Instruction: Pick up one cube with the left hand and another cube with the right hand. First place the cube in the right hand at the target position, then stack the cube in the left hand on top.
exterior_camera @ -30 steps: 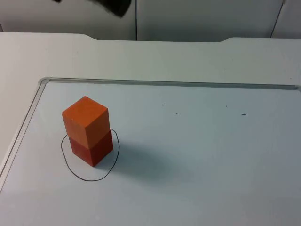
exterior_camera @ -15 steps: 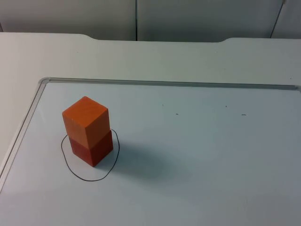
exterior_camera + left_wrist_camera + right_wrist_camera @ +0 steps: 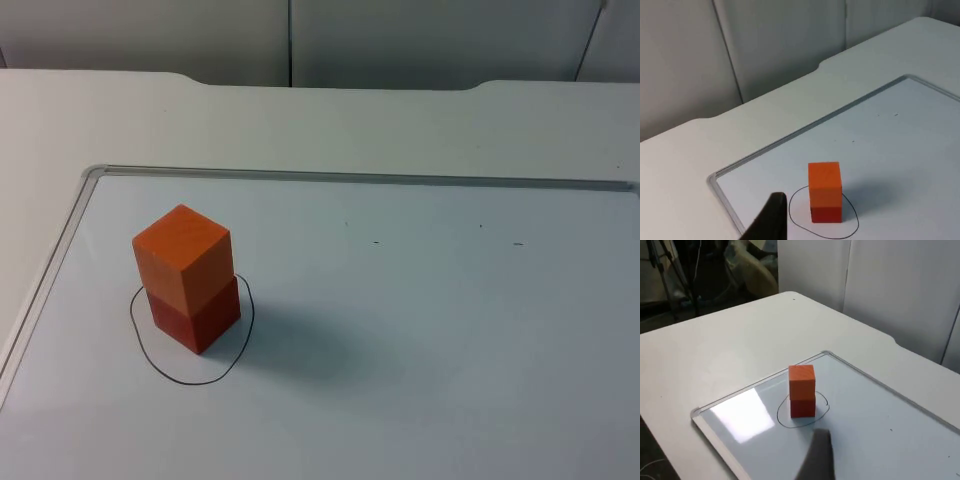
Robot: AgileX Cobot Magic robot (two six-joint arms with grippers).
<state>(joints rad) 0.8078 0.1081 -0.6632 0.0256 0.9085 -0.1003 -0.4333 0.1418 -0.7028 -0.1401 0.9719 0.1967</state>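
Observation:
An orange cube [image 3: 183, 255] stands squarely on a darker red cube [image 3: 195, 318]. The stack sits inside a hand-drawn black circle [image 3: 190, 380] at the left of the whiteboard. The left wrist view shows the same orange cube [image 3: 824, 180] on the red cube [image 3: 826, 212], with my left gripper [image 3: 771, 220] held high and well back from them. From the right wrist view the orange cube [image 3: 802, 380] and red cube [image 3: 802, 406] stand far off, and my right gripper [image 3: 817, 455] is raised and clear of the stack. Nothing touches the cubes.
The whiteboard [image 3: 420, 330] lies flat on the white table, its metal frame [image 3: 350, 177] running along the far and left sides. The grey partition wall [image 3: 400, 40] closes off the table's far end.
A black part of the left arm at the upper edge of the top view one second ago has withdrawn out of the picture. The stacked cubes have not moved.

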